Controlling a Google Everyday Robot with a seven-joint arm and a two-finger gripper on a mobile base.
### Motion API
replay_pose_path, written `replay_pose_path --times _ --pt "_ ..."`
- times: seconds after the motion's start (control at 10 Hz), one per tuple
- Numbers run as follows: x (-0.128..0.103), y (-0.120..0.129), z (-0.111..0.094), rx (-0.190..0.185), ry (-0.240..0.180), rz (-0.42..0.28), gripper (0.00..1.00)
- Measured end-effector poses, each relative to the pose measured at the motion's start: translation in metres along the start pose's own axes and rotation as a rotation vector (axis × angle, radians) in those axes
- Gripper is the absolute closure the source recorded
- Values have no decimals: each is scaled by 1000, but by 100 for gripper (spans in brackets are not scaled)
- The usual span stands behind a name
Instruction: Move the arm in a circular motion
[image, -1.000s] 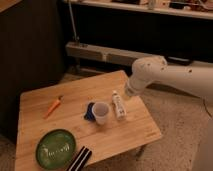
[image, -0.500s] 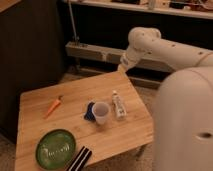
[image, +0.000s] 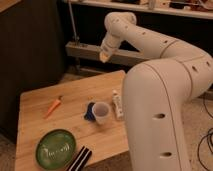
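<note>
The arm (image: 165, 75), a glossy white chain of thick tube segments, filled the right half of the view, its nearest segment rising from the lower right and its far segments bending back toward the upper centre. The gripper (image: 104, 56) hung at the arm's tip, above and beyond the far edge of the wooden table (image: 35, 122), touching nothing; whether its claw was open or closed could not be told. One second earlier the tip had stood low over the table's right side beside the tube; half a second earlier it had risen above the far edge; at this moment it lay higher and farther left, while the near segment had swung in to cover the table's right edge. This progression suggested an arc in progress, consistent with the circular motion required, though how much of the circle was complete could not be judged.

On the table, unmoved across the three views: a white cup (image: 101, 112) near the centre with a blue object (image: 90, 111) touching its left side, a white tube (image: 117, 104) just right of the cup, a carrot (image: 54, 105) toward the left, a green plate (image: 55, 149) near the front left corner, and a dark striped object (image: 80, 158) at the front edge.
</note>
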Motion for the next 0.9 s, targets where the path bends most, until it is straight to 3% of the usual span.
replay_pose_path --times 0.4,0.8,0.9 --pt "-3 86 7 -31 22 -168 97" --pt "24 181 10 -110 29 -342 97" --pt "37 208 10 -144 29 -391 97"
